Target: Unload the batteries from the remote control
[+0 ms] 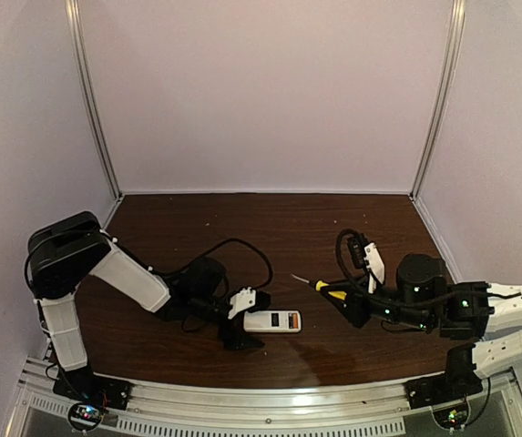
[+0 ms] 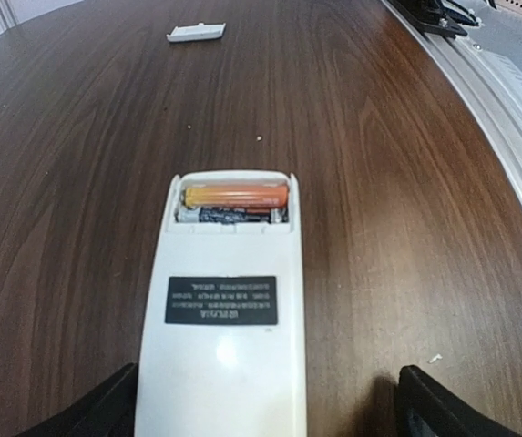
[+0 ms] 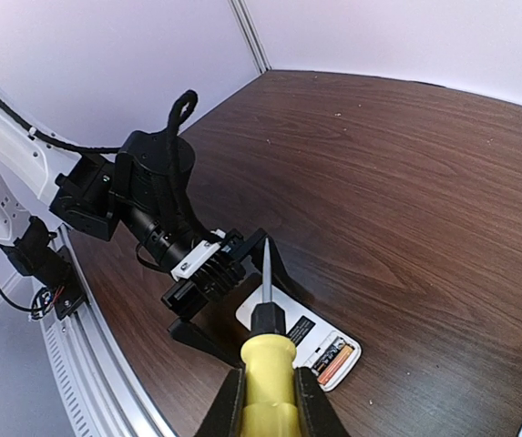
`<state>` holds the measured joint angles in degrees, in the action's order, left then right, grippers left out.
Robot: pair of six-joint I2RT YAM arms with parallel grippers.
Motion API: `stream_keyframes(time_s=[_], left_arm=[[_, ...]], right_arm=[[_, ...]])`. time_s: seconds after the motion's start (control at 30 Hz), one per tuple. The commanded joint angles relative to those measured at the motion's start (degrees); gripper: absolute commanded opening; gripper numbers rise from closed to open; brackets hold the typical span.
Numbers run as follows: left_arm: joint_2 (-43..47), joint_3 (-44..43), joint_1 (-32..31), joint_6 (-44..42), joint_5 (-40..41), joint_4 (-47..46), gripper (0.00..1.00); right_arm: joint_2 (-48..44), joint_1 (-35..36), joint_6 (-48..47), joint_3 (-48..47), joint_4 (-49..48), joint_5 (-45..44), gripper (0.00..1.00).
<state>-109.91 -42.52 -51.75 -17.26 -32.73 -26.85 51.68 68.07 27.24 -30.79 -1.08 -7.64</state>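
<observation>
Your left gripper [image 1: 244, 319] stands wide open astride the remote control [image 2: 229, 273], so prying the batteries [image 2: 235, 196] with the screwdriver [image 3: 268, 355] clamped in your right gripper [image 3: 270, 401] may skid the remote.

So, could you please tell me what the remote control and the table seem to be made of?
The remote control looks like smooth white plastic, given the faint sheen on its back. The table appears wood or wood-look laminate, given dark brown grain streaks.
</observation>
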Motion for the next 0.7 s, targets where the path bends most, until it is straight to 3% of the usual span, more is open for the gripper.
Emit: stream_keyframes(time_s=[0.0,0.17,0.4,0.53,0.67], left_arm=[[5.5,3.4,-0.3,1.4,1.6,-2.8,0.97],[11.8,8.6,-0.3,4.5,6.1,-8.8,0.97],[23.5,21.6,-0.2,11.0,24.2,-30.1,0.97],[20.4,23.0,-0.2,13.9,30.8,-35.9,0.97],[14.2,18.5,-0.2,13.5,32.8,-32.8,0.97]], right_arm=[[-0.7,0.2,-0.2,0.7,0.2,-1.5,0.0],[-0.8,0.2,0.1,0.9,-0.2,-1.8,0.0],[-1.0,0.1,0.3,1.3,-0.4,-2.9,0.0],[-0.8,0.1,0.3,1.5,-0.7,-3.3,0.0],[-0.7,0.1,0.4,1.5,-0.6,-3.4,0.0]])
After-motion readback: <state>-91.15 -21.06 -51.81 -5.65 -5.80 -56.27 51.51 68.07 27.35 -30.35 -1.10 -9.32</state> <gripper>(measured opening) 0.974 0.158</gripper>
